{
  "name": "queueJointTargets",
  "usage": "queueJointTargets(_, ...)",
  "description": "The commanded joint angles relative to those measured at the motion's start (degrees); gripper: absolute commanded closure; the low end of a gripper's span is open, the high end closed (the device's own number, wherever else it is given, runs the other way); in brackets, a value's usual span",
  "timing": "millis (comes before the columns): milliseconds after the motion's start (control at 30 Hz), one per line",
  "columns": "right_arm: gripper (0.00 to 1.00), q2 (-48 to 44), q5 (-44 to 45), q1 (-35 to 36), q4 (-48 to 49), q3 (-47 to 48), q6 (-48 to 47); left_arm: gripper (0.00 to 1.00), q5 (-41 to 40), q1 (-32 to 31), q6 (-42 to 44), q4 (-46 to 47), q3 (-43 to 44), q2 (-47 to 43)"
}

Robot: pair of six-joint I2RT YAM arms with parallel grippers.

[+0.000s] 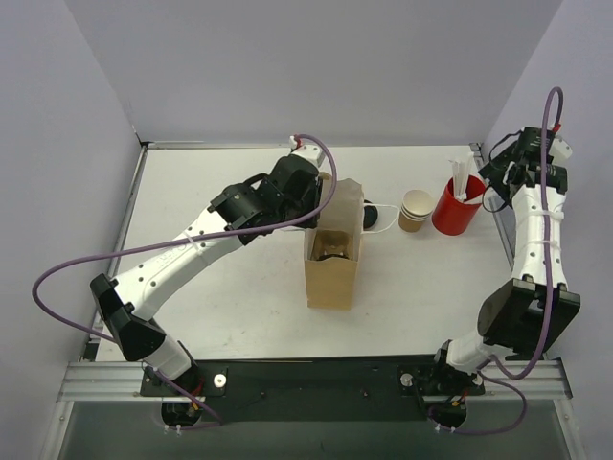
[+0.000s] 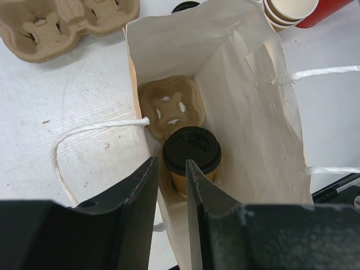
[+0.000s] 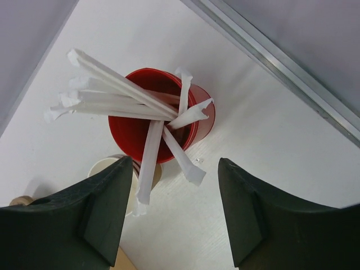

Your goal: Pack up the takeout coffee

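Observation:
The takeout coffee [image 2: 192,149], a tan paper cup with a black lid, stands inside the open paper bag [image 2: 247,84] on a pulp cup carrier [image 2: 169,107]. From above, the coffee [image 1: 332,246] shows in the mouth of the brown bag [image 1: 330,283]. My left gripper [image 2: 171,161] hovers over the bag's near left wall, its jaws slightly open on either side of the wall's edge and holding nothing. It sits at the bag's left rim. My right gripper [image 3: 174,163] is open above the red cup's white sticks [image 3: 151,152].
A red cup [image 1: 458,203] of white wrapped sticks and a stack of pale beige cups [image 1: 416,209] stand right of the bag. A second pulp carrier [image 2: 62,22] lies left of the bag. The bag's white string handles [image 2: 95,129] hang outward. A black lid [image 1: 371,216] lies behind the bag.

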Motion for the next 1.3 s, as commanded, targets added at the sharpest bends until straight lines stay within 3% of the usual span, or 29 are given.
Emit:
queueJointTargets(0,0.44,2.8,-0.6,-0.7,-1.4,3.3,1.9,0.64,2.3,1.3,2.3,3.1,-0.2,-3.3)
queueJointTargets(633,0.55,4.4,3.4,2.1,-3.8,-3.8,5.6,0.64,6.5,5.6,3.9,5.0,-2.6,-4.9)
queueJointTargets(800,0.66,4.6,4.5,2.3,-3.8,-3.3,5.9,0.64,6.5,5.8,3.9,5.1,-3.0,-5.2)
queueJointTargets(1133,1.0,5.9,6.5,3.2,-6.3,1.4,5.3,0.64,6.7,6.4,4.0,4.9,-2.7,-5.1)
queueJointTargets(1267,1.0,4.6,8.1,4.2,-7.5,2.8,4.9,0.64,7.3,6.9,3.9,4.9,-3.1,-5.4)
